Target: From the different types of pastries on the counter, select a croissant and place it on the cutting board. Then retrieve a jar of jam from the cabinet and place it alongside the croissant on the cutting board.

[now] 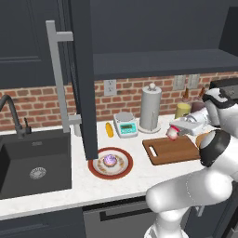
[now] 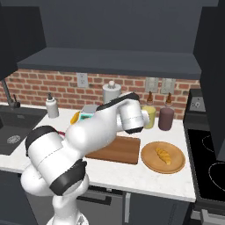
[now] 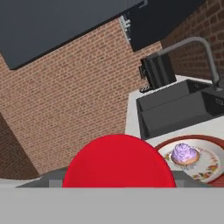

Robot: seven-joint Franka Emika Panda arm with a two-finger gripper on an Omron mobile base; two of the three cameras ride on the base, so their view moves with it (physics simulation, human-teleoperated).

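Red-lidded, a jam jar (image 1: 172,134) is held in the gripper (image 1: 174,132) above the back edge of the wooden cutting board (image 1: 171,149) on the tabletop (image 1: 116,181). The croissant (image 2: 163,155) is seen on a round wooden plate (image 2: 149,163) just right of the board, and a purple cupcake (image 1: 110,160) on a red-rimmed plate (image 1: 94,171) to its left.

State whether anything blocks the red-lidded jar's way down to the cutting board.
Nothing visible does. The jam jar, held in the gripper, hangs over the back edge of the cutting board, whose visible top is bare.
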